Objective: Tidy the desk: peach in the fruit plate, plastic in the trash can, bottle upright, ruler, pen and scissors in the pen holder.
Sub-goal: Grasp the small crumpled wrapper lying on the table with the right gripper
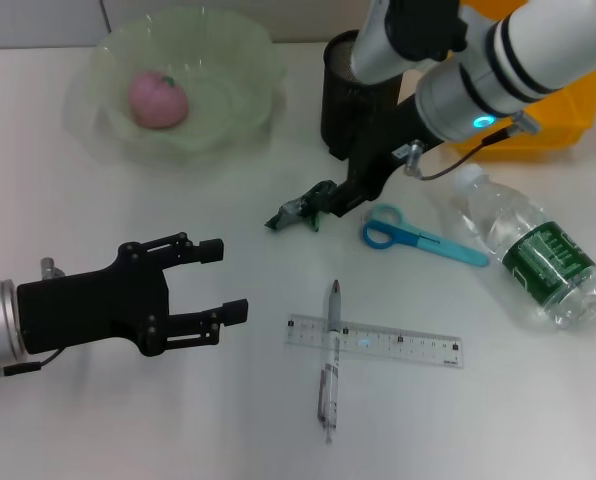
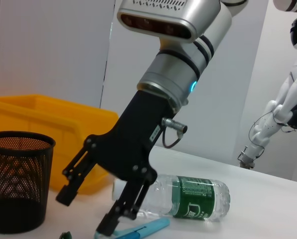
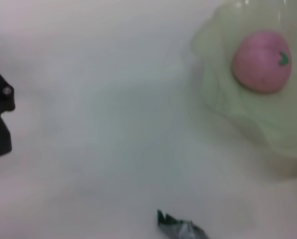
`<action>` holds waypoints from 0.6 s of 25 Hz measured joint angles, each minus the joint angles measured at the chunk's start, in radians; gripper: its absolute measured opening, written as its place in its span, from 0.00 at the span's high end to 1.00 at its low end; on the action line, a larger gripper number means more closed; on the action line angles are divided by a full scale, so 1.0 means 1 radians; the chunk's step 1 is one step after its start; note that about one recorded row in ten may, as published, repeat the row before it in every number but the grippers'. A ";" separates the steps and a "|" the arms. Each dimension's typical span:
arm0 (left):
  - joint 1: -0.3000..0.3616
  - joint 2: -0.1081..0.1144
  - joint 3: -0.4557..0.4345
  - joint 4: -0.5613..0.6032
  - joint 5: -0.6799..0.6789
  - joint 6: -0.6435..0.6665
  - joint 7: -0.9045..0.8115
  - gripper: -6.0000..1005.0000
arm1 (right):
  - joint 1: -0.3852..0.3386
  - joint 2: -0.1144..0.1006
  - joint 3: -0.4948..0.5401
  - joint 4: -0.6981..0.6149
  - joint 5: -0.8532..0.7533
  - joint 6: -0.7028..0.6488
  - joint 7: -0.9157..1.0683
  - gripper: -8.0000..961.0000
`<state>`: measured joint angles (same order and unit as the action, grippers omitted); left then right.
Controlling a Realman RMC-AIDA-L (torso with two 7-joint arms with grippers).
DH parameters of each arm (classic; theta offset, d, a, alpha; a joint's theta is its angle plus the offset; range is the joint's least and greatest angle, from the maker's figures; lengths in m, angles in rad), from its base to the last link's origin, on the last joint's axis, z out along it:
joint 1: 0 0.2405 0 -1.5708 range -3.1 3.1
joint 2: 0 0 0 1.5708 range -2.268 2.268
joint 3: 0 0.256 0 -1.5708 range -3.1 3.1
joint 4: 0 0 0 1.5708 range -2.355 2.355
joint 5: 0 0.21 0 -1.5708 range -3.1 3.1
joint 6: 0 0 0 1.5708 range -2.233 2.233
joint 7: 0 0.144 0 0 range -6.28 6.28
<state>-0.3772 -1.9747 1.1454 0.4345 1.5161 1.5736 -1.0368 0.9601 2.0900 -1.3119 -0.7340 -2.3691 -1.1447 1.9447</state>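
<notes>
A pink peach (image 1: 158,98) lies in the pale green fruit plate (image 1: 240,60) at the far left. A crumpled green and silver plastic wrapper (image 1: 298,212) lies mid-table, and my right gripper (image 1: 336,200) hangs open just beside it, holding nothing. Behind that gripper stands the black mesh pen holder (image 1: 340,80). Blue scissors (image 1: 418,236) and a clear bottle (image 1: 540,258) on its side lie to the right. A pen (image 1: 330,362) lies across a clear ruler (image 1: 374,341) near the front. My left gripper (image 1: 214,284) is open at the front left, empty.
A yellow bin (image 1: 568,112) stands at the far right behind the right arm. In the left wrist view the right gripper (image 2: 86,211) hangs between the pen holder (image 2: 16,185) and the bottle (image 2: 188,197). The right wrist view shows the peach (image 3: 262,60) and wrapper (image 3: 181,229).
</notes>
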 joint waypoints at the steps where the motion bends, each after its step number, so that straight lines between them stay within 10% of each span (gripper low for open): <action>1: -0.001 0.000 0.000 0.000 0.000 0.000 0.000 0.20 | -0.002 0.000 -0.011 0.004 0.015 0.017 -0.004 0.21; 15: -0.006 -0.006 0.001 0.004 0.000 0.001 0.000 0.20 | 0.014 0.001 -0.136 0.125 0.131 0.201 -0.031 0.21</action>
<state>-0.3837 -1.9808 1.1459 0.4384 1.5163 1.5746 -1.0369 0.9736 2.0908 -1.4483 -0.6089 -2.2382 -0.9439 1.9137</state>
